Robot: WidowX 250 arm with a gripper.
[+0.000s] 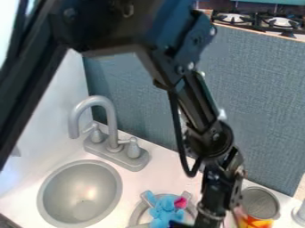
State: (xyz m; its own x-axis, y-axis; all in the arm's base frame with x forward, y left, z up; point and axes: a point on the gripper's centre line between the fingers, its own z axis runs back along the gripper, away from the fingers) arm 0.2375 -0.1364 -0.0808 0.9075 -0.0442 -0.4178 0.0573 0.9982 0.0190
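Camera view: your gripper [191, 224] is low at the bottom edge of the view, above the countertop [134, 180]. Can't tell if it's open or closed, or if it's gripping anything. Nearest thing is the blue soft toy [162, 210], right beside it on the sink side. Contact: can't tell.

Key relation: toy is off the gripper toward the sink, can is off the opposite side, so you're between the two. Toy's long axis looks to run roughly from the panel side down toward the bottom of the view; lower end is cut off, so treat that as a rough read. Pink patch [180, 202] is on its upper part, on the side facing you. Only one arm here, so it's the near one.

Toy sits on a grey round burner ring. Next out, the orange can [256, 221], grey top up, near the countertop's back edge. Other way, past the burner ring: round grey sink [80, 193]. Grey faucet [113, 142] stands behind that, near the countertop's back-left corner. Blue-grey panel [262, 98] rises along the back edge, burners [280, 22] beyond it.
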